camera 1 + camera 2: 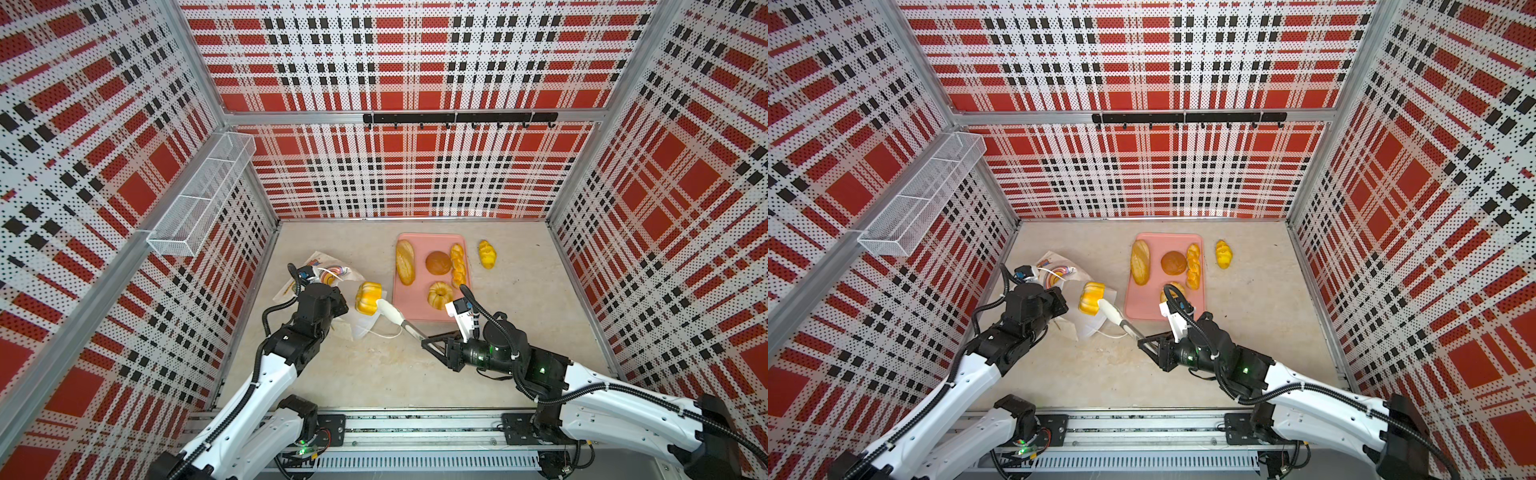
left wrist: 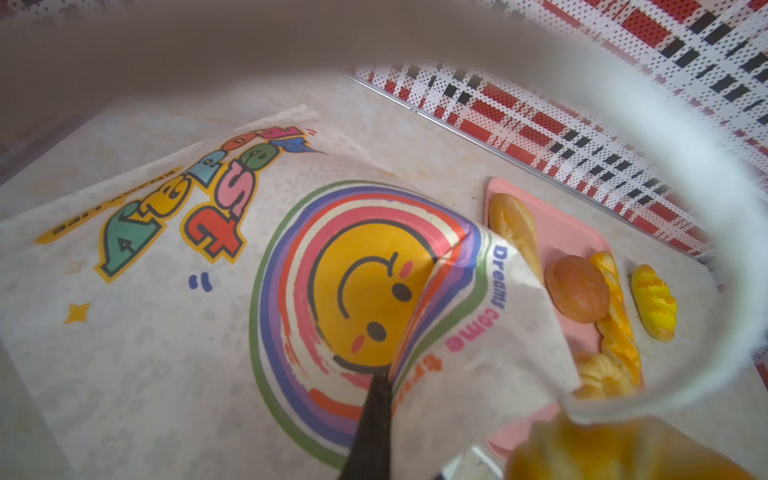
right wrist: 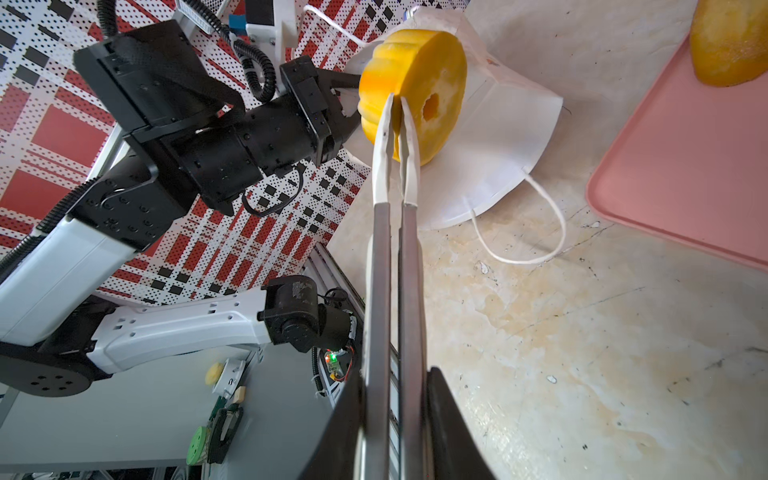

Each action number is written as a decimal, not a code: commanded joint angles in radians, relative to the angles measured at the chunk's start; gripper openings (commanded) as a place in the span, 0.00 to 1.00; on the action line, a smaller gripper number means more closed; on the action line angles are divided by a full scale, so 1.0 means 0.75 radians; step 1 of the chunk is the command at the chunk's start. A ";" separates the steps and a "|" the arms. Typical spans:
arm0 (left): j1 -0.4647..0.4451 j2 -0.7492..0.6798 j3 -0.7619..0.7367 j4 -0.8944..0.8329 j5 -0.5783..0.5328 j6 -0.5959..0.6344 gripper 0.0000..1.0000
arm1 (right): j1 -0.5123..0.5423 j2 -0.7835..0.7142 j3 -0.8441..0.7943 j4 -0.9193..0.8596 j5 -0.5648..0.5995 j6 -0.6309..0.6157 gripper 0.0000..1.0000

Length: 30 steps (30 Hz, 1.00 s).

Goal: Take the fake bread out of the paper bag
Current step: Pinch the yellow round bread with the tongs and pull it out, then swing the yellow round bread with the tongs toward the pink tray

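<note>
The white paper bag [image 1: 332, 270] [image 2: 166, 311] lies on the floor with its mouth held open, rainbow print up. My left gripper [image 2: 386, 399] is shut on a fold of the bag near its mouth. My right gripper [image 1: 424, 341] [image 3: 392, 386] is shut on metal tongs [image 1: 399, 318] [image 3: 390, 249]. The white tips of the tongs pinch a yellow ring bread [image 1: 368, 297] [image 3: 419, 95] at the bag's mouth. On the pink tray [image 1: 415, 307] lie a long loaf [image 1: 404, 262], a brown bun [image 1: 438, 262], a braided stick [image 1: 458, 264] and a ring [image 1: 439, 294]. A yellow roll [image 1: 487, 254] lies right of the tray.
A white wire basket [image 1: 203, 195] hangs on the left wall and a black hook rail [image 1: 457, 118] on the back wall. Plaid walls close in three sides. The bag's cord handle [image 3: 557, 232] loops over the floor between bag and tray.
</note>
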State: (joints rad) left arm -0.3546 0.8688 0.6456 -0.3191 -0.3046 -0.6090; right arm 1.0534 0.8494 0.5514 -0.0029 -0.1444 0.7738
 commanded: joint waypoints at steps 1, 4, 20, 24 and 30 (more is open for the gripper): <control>0.028 0.007 -0.020 0.036 -0.030 -0.053 0.00 | 0.006 -0.085 0.005 0.060 0.045 -0.022 0.00; 0.037 0.005 -0.037 0.055 -0.022 -0.052 0.00 | 0.003 -0.104 0.032 -0.010 0.106 -0.034 0.00; 0.123 -0.152 -0.127 -0.020 0.061 -0.038 0.00 | -0.362 -0.094 -0.093 0.051 -0.094 0.140 0.00; 0.130 -0.184 -0.132 -0.042 0.086 -0.037 0.00 | -0.366 -0.010 -0.147 0.155 -0.108 0.167 0.00; 0.142 -0.203 -0.111 -0.087 0.128 0.003 0.00 | -0.366 0.068 -0.238 0.291 -0.090 0.229 0.00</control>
State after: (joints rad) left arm -0.2600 0.7292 0.5575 -0.3492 -0.2287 -0.6125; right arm 0.7811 0.8955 0.3801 0.0368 -0.2070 0.9161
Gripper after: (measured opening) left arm 0.054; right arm 0.236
